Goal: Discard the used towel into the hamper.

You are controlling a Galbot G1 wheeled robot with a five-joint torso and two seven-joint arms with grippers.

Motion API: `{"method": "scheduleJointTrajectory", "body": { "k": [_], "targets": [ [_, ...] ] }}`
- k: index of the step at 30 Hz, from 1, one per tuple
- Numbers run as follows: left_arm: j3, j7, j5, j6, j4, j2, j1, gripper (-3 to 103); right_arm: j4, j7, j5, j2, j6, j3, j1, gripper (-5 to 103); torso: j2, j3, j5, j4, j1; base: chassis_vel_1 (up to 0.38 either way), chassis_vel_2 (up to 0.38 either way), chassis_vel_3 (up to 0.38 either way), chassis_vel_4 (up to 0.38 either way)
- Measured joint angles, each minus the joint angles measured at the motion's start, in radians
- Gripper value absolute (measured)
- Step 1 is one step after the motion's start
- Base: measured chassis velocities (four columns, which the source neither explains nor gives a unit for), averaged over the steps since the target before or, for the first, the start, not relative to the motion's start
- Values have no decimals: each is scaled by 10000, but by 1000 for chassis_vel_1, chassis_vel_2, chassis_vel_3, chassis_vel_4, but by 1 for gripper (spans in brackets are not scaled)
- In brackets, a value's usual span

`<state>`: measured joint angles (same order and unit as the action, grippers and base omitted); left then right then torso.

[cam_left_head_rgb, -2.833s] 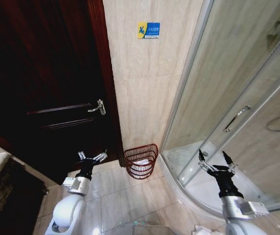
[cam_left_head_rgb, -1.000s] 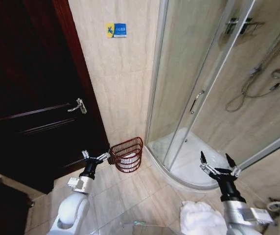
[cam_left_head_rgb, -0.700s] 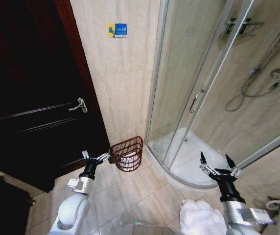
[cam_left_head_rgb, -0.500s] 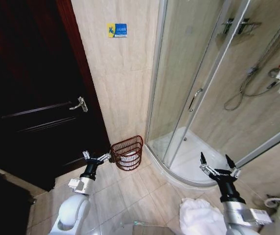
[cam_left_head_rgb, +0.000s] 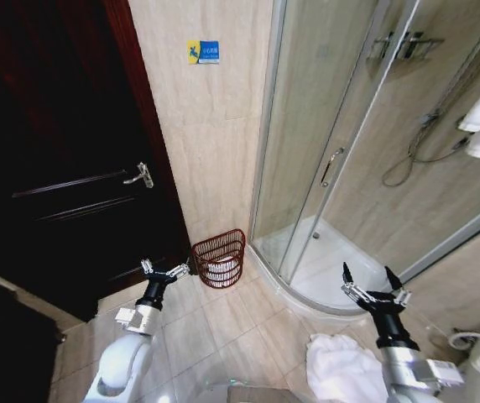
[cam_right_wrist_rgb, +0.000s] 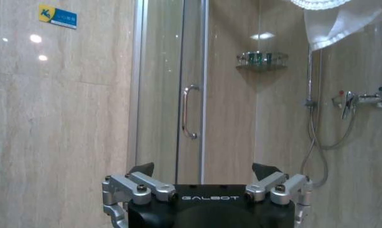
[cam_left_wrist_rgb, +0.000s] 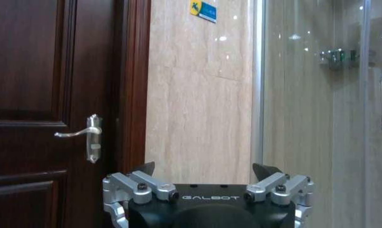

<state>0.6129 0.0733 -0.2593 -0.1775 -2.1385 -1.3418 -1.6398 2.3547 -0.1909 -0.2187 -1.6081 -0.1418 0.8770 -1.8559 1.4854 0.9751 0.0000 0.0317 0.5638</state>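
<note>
Both of your grippers are raised and empty, with the hamper at the wall ahead.

Take the round, open-weave hamper of dark reddish-brown bars (cam_left_head_rgb: 220, 258) as your landmark: it stands on the beige tiled floor (cam_left_head_rgb: 223, 323) against the beige tiled wall (cam_left_head_rgb: 215, 151), between the dark wooden door (cam_left_head_rgb: 55, 159) and the curved glass shower enclosure (cam_left_head_rgb: 324, 168), with something white lying inside it. Your left gripper (cam_left_head_rgb: 164, 270) hangs just beside the hamper on the door side, fingers spread and holding nothing. Your right gripper (cam_left_head_rgb: 374, 287) is well apart from the hamper on the shower side, fingers also spread wide. A crumpled white towel (cam_left_head_rgb: 341, 369) lies on the floor near your right arm, well away from the hamper.
</note>
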Motion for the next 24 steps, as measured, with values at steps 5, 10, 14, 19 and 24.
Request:
{"method": "scheduleJointTrajectory", "body": {
  "k": [5, 10, 14, 19, 24],
  "targets": [
    [-3, 23, -26, 23, -12, -5, 3, 100, 6, 2, -4, 0, -31, 28, -20, 100, 0, 0, 0, 0, 0, 34, -23, -34, 27],
    [-9, 48, -27, 35, -12, -19, 10, 100, -23, 9, -5, 0, -88, 39, -61, 100, 0, 0, 0, 0, 0, 63, -64, -50, 52],
    [23, 55, -43, 47, -16, -10, 14, 100, -16, 1, -2, 0, -92, 38, -82, 100, 0, 0, 0, 1, -1, 48, -61, -50, 66],
    [84, 91, -80, 58, -37, 4, 34, 100, 4, -12, 12, -1, -92, 37, -87, 100, 1, 0, 0, 0, -1, 54, -65, -62, 63],
    [51, 107, -81, 61, -56, -9, 15, 100, -11, -15, 19, -1, -134, 51, -101, 100, 1, 0, 0, 0, 0, 60, -53, -59, 57]
  ]
}}
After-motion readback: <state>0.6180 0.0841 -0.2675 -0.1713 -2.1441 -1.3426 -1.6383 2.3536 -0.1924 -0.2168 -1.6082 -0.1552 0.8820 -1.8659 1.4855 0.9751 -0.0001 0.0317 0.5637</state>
